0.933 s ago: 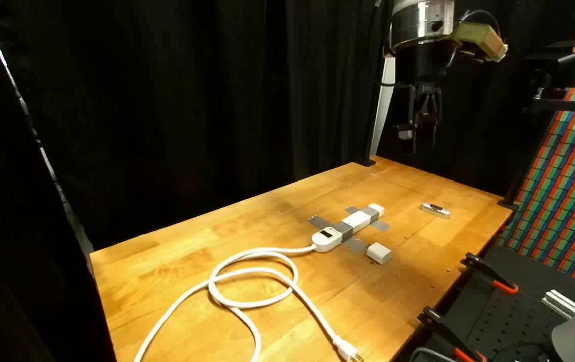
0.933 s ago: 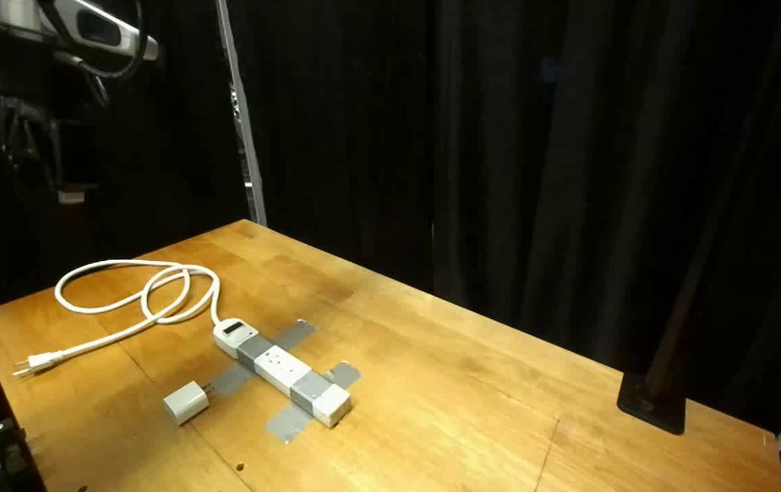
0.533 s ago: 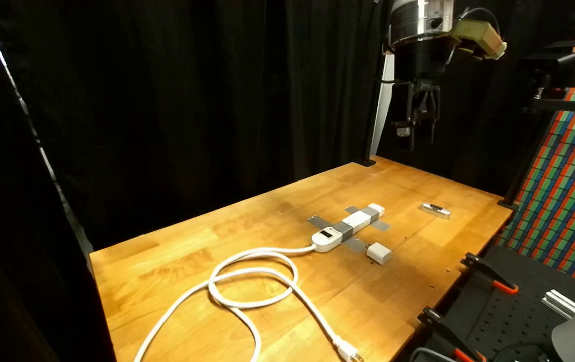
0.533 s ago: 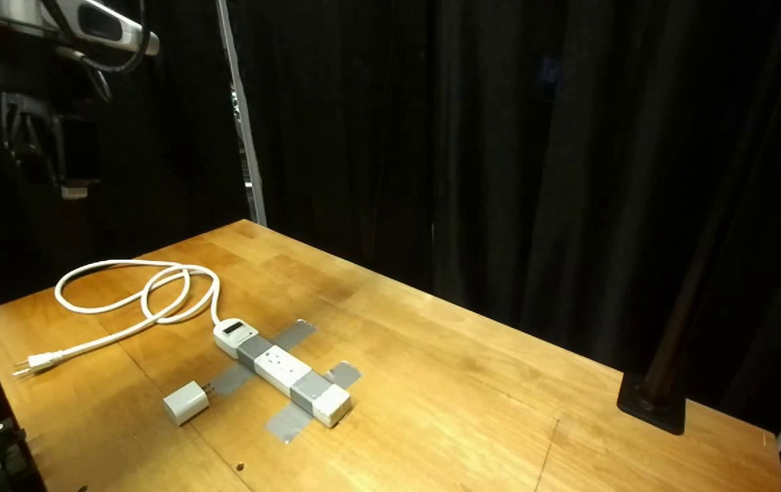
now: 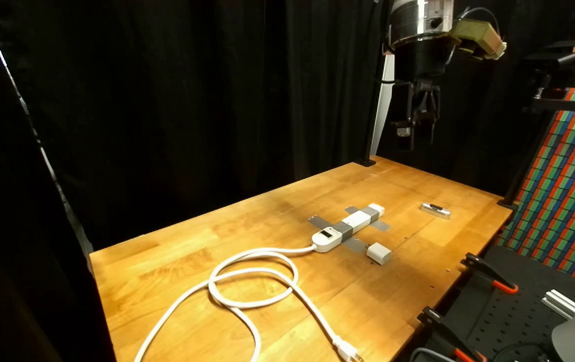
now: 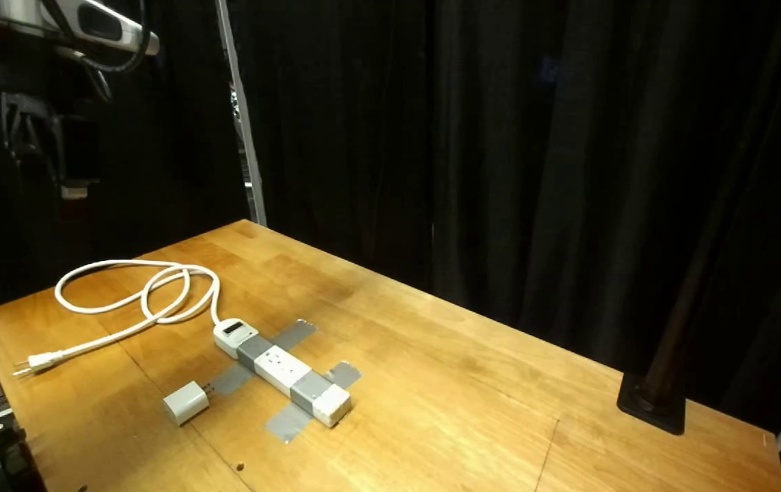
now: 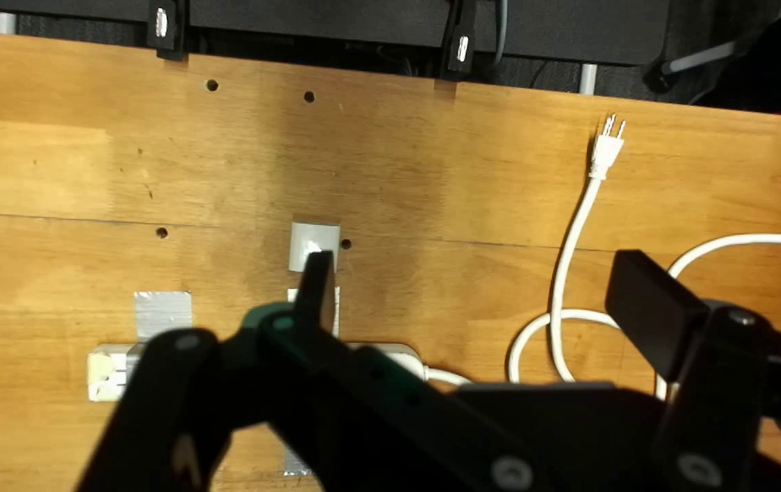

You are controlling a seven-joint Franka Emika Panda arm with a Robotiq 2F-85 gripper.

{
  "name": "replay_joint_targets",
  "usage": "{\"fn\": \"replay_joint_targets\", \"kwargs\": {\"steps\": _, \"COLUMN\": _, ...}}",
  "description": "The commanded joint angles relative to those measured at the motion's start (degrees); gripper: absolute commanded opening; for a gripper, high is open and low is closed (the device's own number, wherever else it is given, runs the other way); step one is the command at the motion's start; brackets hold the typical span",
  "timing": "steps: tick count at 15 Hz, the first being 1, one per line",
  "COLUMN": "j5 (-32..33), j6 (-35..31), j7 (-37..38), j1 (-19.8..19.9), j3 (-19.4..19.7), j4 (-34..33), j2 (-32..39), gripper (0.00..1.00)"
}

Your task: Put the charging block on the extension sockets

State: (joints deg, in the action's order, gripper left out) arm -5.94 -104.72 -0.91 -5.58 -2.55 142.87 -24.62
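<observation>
The charging block is a small white cube-like adapter lying on the wooden table. Its prongs point toward the power strip. In the wrist view the block is partly behind a finger. The extension sockets are a white bar held down with grey tape, beside the block. They show in both exterior views; in the wrist view the gripper hides their middle. My gripper is open and empty. It hangs high above the table, apart from both things.
A white cable with a plug coils over the table. A small silver and dark object lies near the far edge. Clamps grip one table edge. A black post base stands at a corner.
My gripper has shifted very slightly and is now still. A hand seen at the table's edge half a second ago is gone. The block and sockets have not moved.
</observation>
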Motion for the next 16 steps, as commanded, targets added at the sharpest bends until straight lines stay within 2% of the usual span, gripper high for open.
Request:
{"fn": "replay_joint_targets", "kwargs": {"steps": 1, "j5": 0.4, "j6": -1.1, "j7": 0.8, "j1": 0.4, "j3": -0.8, "j4": 0.4, "j2": 0.5, "gripper": 1.00}}
{"fn": "replay_joint_targets", "kwargs": {"steps": 5, "j5": 0.1, "j6": -11.9, "j7": 5.6, "j1": 0.7, "j3": -2.4, "j4": 3.2, "j2": 5.2, "gripper": 1.00}}
{"fn": "replay_joint_targets", "kwargs": {"steps": 8, "j5": -0.8, "j6": -26.4, "j7": 9.8, "j1": 0.7, "j3": -3.2, "j4": 6.4, "j2": 9.0, "gripper": 1.00}}
{"fn": "replay_joint_targets", "kwargs": {"steps": 10, "j5": 0.2, "j6": -33.5, "j7": 12.0, "j1": 1.0, "j3": -3.5, "j4": 7.5, "j2": 12.3, "gripper": 1.00}}
{"fn": "replay_joint_targets", "kwargs": {"steps": 12, "j5": 2.6, "j6": -40.2, "j7": 14.9, "j1": 1.8, "j3": -3.8, "j4": 8.8, "j2": 15.4, "gripper": 1.00}}
{"fn": "replay_joint_targets", "kwargs": {"steps": 14, "j5": 7.7, "j6": -45.1, "j7": 19.7, "j1": 3.2, "j3": -4.3, "j4": 9.5, "j2": 18.6, "gripper": 1.00}}
{"fn": "replay_joint_targets", "kwargs": {"steps": 16, "j5": 13.0, "j6": -47.0, "j7": 24.1, "j1": 4.4, "j3": -3.6, "j4": 9.2, "j2": 21.7, "gripper": 1.00}}
